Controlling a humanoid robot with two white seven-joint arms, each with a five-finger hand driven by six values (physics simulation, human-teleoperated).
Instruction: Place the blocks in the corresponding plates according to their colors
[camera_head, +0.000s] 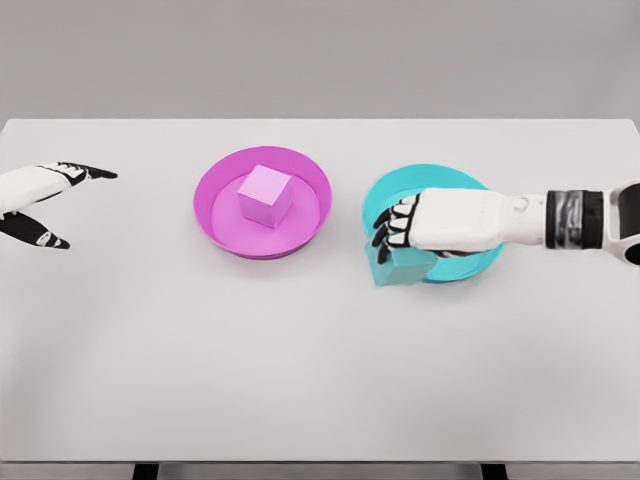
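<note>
- While the right hand (400, 232) curls its dark-tipped fingers (385, 238) down over the cyan block (400, 268), it appears to be clenched on that block; only the block's lower part shows beneath the knuckles, so how firm the hold is cannot be told.
- Block and hand sit at the cyan plate's (440, 185) rim, at about eight o'clock from the plate's middle; the block overlaps the rim and looks half in, half out, and whether it rests on the worktop (320, 380) or hangs above it cannot be told.
- From the hand, the plate's open middle lies toward two o'clock, back along the forearm, which crosses the plate from the three o'clock side. I judge the coming move turns on this: a short draw toward the arm's own side should bring the block over the plate floor.
- Farther out at nine o'clock, the pink plate (262, 203) holds the pink block (265, 194) near its middle, so that half of the task looks done.
- The left hand (45, 195) rests at the worktop's far nine o'clock edge, fingers spread, holding nothing, well apart from both plates; the right is clearly the nearer hand.
</note>
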